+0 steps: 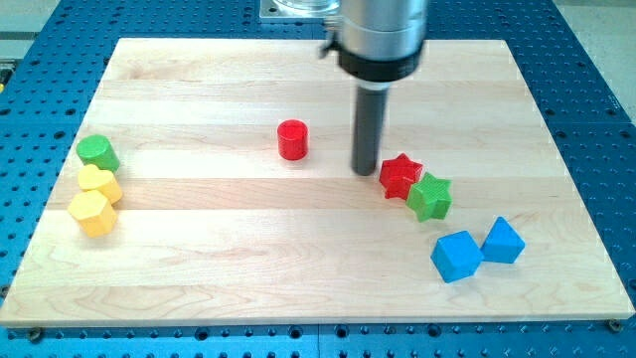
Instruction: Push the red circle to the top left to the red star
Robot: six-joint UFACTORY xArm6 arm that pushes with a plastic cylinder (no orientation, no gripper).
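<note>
My tip (365, 172) rests on the wooden surface (199, 259), just left of the red star (399, 175); I carry no pincer, only this rod. The red circle (292, 139) stands well left of the star, slightly higher. A green star (430, 196) touches the red star's lower right.

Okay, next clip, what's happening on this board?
A single arm with a dark rod is working a wooden board of small blocks. My tip sits just left of the red star, between it and the red circle, which stands apart, up and to the view's left. A green star touches the red star's lower right. A blue cube and a blue triangle lie at the lower right; a green block and two yellow blocks cluster at the left edge.
</note>
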